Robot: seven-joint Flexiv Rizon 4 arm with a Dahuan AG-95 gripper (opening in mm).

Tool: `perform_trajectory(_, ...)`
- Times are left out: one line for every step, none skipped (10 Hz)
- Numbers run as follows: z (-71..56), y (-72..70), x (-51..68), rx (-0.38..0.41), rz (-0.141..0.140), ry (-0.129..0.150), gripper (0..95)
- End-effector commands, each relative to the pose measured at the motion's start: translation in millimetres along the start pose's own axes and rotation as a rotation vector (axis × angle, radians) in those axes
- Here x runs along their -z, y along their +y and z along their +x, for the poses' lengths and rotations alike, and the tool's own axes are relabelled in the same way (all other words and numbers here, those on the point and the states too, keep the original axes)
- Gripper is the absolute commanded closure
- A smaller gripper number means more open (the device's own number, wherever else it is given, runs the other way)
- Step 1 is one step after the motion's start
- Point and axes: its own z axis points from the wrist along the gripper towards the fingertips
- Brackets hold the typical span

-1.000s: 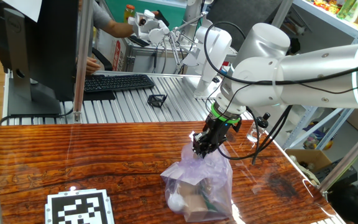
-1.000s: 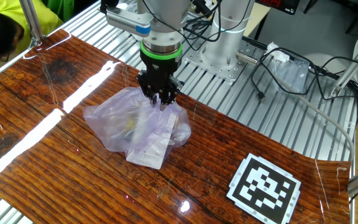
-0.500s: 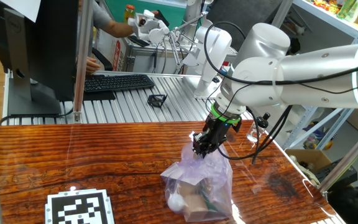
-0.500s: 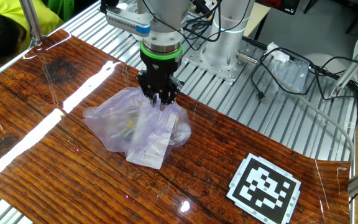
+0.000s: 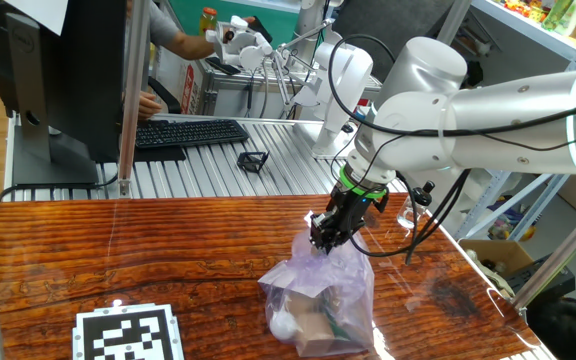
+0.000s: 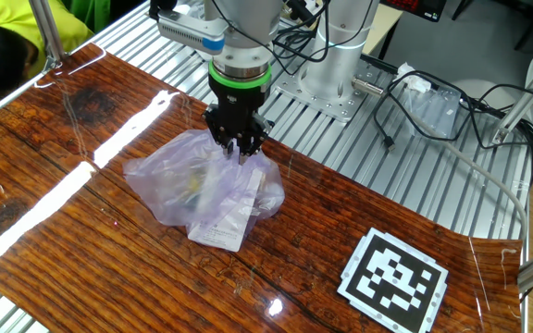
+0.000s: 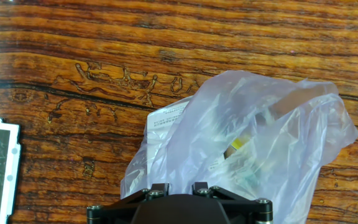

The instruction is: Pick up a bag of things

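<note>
The bag of things [image 5: 320, 292] is a crinkly pale-lavender plastic bag resting on the wooden table [image 5: 118, 250]. A white ball [image 5: 283, 322] and tan items show through it. In the other fixed view the bag [image 6: 192, 185] lies with its white paper tag [image 6: 218, 231] towards the front. My gripper [image 5: 324, 240] points down at the bag's gathered top, and its fingers [image 6: 239, 148] stand close together, pinching the plastic. In the hand view the bag [image 7: 260, 137] and tag [image 7: 166, 118] sit right against the gripper [image 7: 176, 186], and the fingertips are hidden.
A black-and-white marker sheet [image 5: 128, 335] lies on the table, also seen in the other fixed view [image 6: 393, 275]. A keyboard [image 5: 188, 131], a monitor and a small black object [image 5: 253, 160] sit on the slatted surface behind. A second arm base [image 6: 336, 65] and cables stand nearby.
</note>
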Motion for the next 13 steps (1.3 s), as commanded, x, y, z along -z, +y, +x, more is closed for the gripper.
perform_trajectory(0.0,0.0,-0.1,0.000,0.000,0.000,76.0)
perform_trajectory(0.0,0.0,-0.1,0.000,0.000,0.000,76.0)
perform_trajectory(0.0,0.0,-0.1,0.000,0.000,0.000,76.0)
perform_trajectory(0.0,0.0,-0.1,0.000,0.000,0.000,76.0)
perform_trajectory(1.5,0.8,-1.4,-0.059,0.088,-0.009,95.0)
perform_trajectory(1.5,0.8,-1.4,-0.050,0.092,-0.008,95.0)
perform_trajectory(1.5,0.8,-1.4,-0.047,0.095,-0.009,95.0)
perform_trajectory(1.9,0.9,-1.5,-0.054,0.098,-0.012,95.0)
perform_trajectory(2.3,1.0,-1.8,-0.067,0.096,-0.013,95.0)
perform_trajectory(2.4,1.0,-1.8,-0.063,0.096,-0.014,95.0)
perform_trajectory(3.2,1.2,-2.2,-0.054,0.094,-0.014,95.0)
perform_trajectory(4.6,1.6,-2.8,-0.057,0.088,-0.011,95.0)
perform_trajectory(5.8,1.9,-3.4,-0.069,0.088,-0.010,95.0)
